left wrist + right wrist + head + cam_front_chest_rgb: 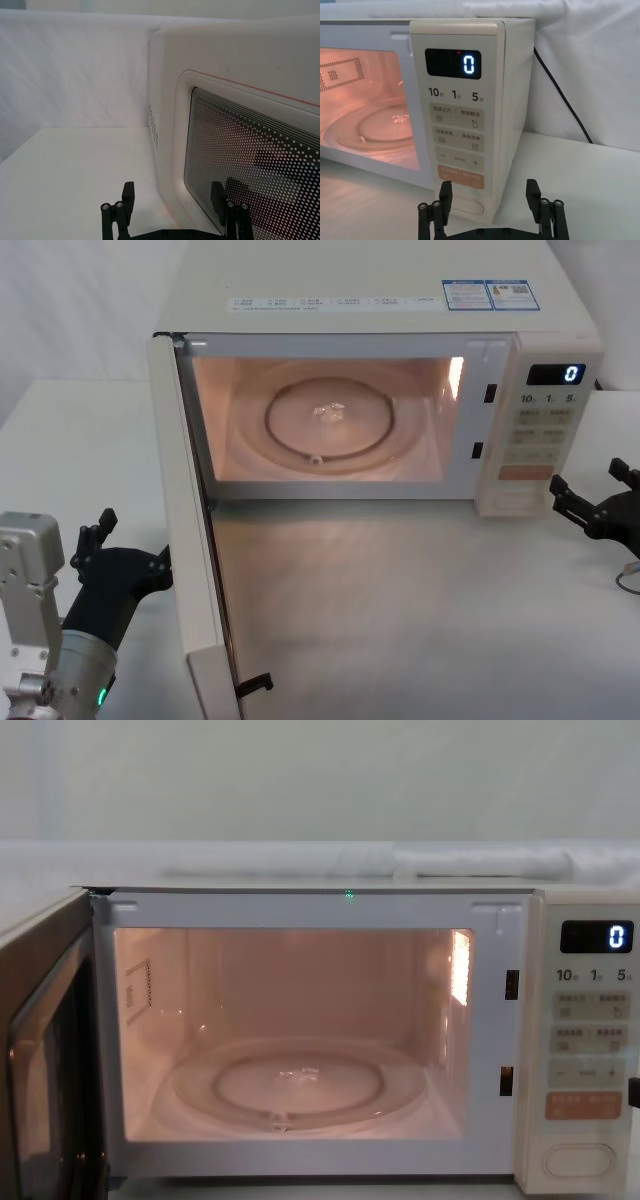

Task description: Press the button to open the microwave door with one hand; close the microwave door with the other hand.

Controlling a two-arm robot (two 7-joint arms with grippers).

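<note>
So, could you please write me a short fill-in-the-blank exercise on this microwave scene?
1. The cream-white microwave door with its dark mesh window stands ____.
2. The black digital display reads ____.
3. The black left gripper, fingers apart, waits at the door's ____ face.
4. The black right gripper, fingers apart, sits before the wide cream pill-shaped button, just below the ____ key.

Missing: open; 0; outer; orange

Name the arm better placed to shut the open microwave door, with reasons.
Left. The left gripper, open, sits beside the outer face of the swung-open microwave door. The right gripper is across at the control panel, by the button.
</note>
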